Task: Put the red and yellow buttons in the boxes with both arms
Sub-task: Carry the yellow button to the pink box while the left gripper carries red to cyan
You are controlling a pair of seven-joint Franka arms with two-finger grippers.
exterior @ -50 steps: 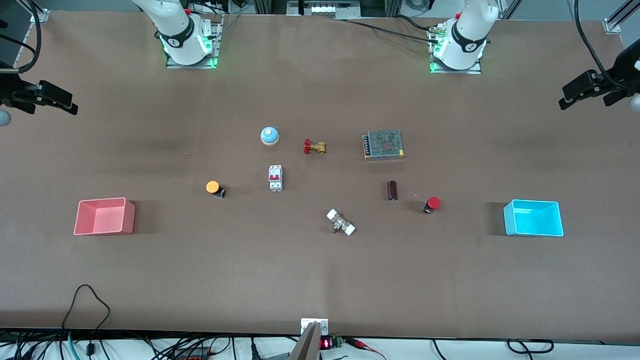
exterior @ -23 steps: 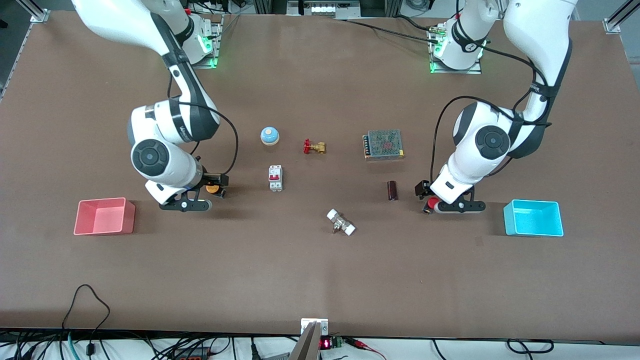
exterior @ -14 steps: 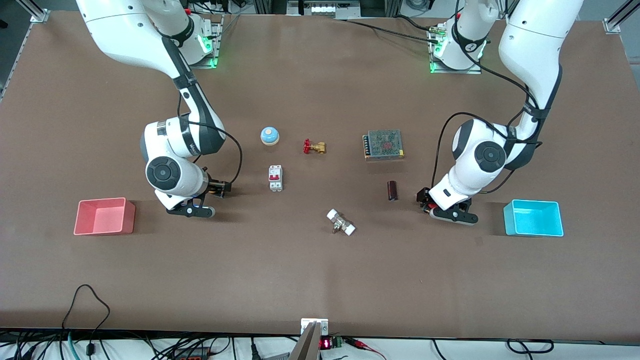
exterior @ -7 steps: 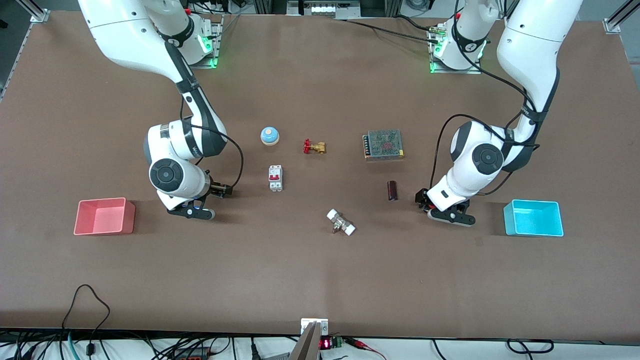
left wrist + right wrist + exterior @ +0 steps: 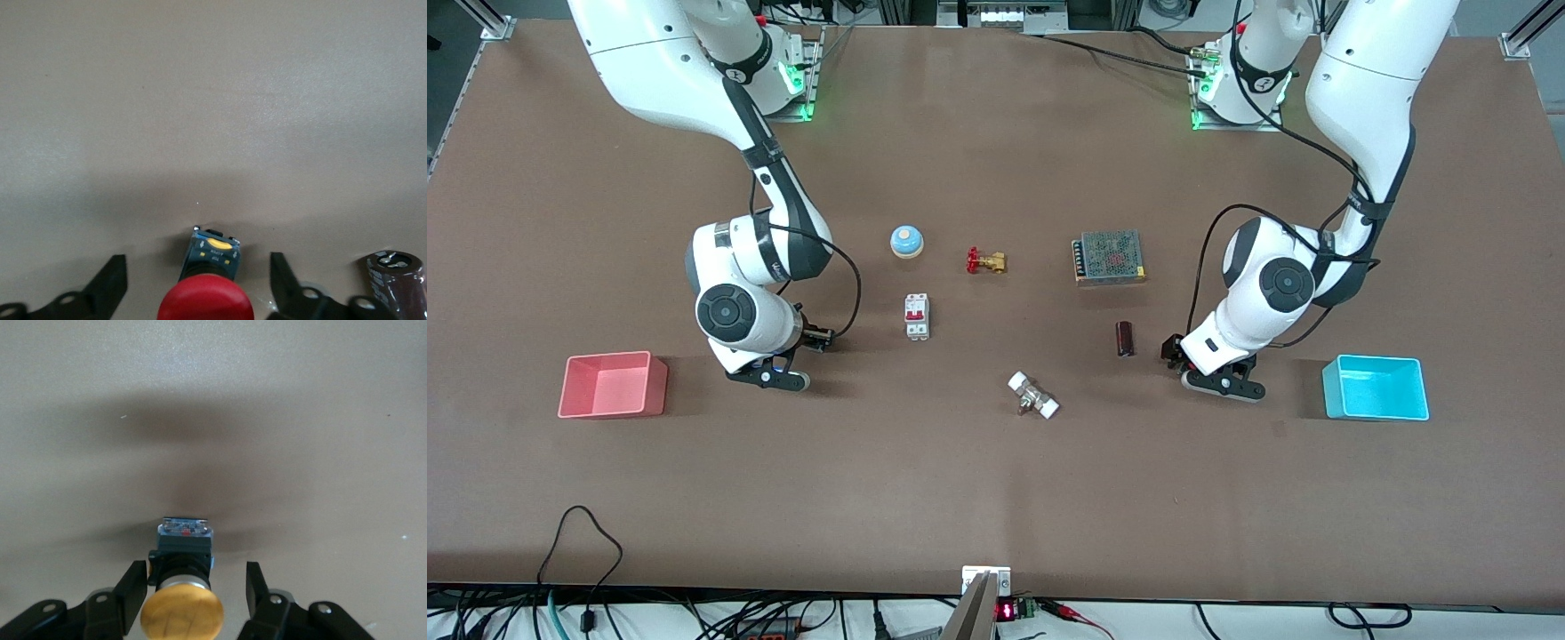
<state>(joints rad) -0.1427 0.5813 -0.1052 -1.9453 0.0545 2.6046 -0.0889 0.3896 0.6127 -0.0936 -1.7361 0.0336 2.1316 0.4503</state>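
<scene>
The red button (image 5: 205, 301) lies on the table between the open fingers of my left gripper (image 5: 197, 261), which stand apart from it on both sides. The yellow button (image 5: 181, 617) lies between the open fingers of my right gripper (image 5: 195, 567); one finger is against its black body, the other has a gap. In the front view both buttons are hidden under the left gripper (image 5: 1181, 357) and the right gripper (image 5: 805, 342). The pink-red box (image 5: 609, 357) stands toward the right arm's end. The cyan box (image 5: 1371, 360) stands toward the left arm's end.
A dark capacitor (image 5: 1125, 339) stands close beside the left gripper and shows in the left wrist view (image 5: 395, 283). A circuit breaker (image 5: 917, 316), blue bell (image 5: 906, 241), brass valve (image 5: 985, 260), power supply (image 5: 1109, 257) and white-capped fitting (image 5: 1033, 396) lie mid-table.
Both arms have come in from the table's ends and lowered their grippers over the buttons. In the last half second they began to close their grippers.
</scene>
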